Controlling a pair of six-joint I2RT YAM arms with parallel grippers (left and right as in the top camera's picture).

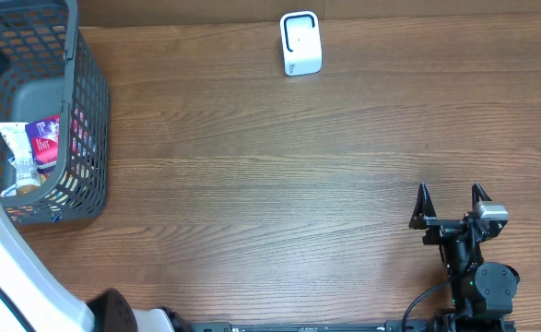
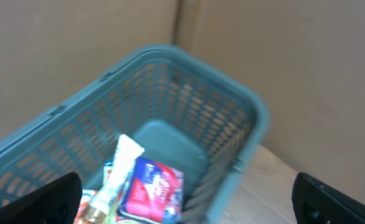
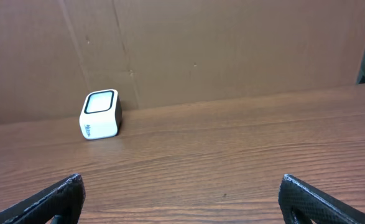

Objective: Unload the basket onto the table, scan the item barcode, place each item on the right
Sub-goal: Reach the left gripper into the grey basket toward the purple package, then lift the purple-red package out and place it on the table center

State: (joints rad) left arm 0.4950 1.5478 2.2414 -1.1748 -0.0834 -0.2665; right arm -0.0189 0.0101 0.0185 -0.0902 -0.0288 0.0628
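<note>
Left tool (image 2: 183, 198): spread wide, empty; we hover above the basket (image 2: 232, 106).
Right tool (image 1: 450, 195): spread, empty.
Item: red-blue packet (image 2: 152, 190) lies in the basket.
Scanner (image 1: 299, 43): well apart from it.
Progress: we judge nothing picked or scanned yet.

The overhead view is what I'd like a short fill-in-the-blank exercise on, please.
1. The packets lie inside the ____.
2. The scanner is coloured ____.
3. The right hand is ____ and holds nothing.
Missing words: basket; white; open.
</note>
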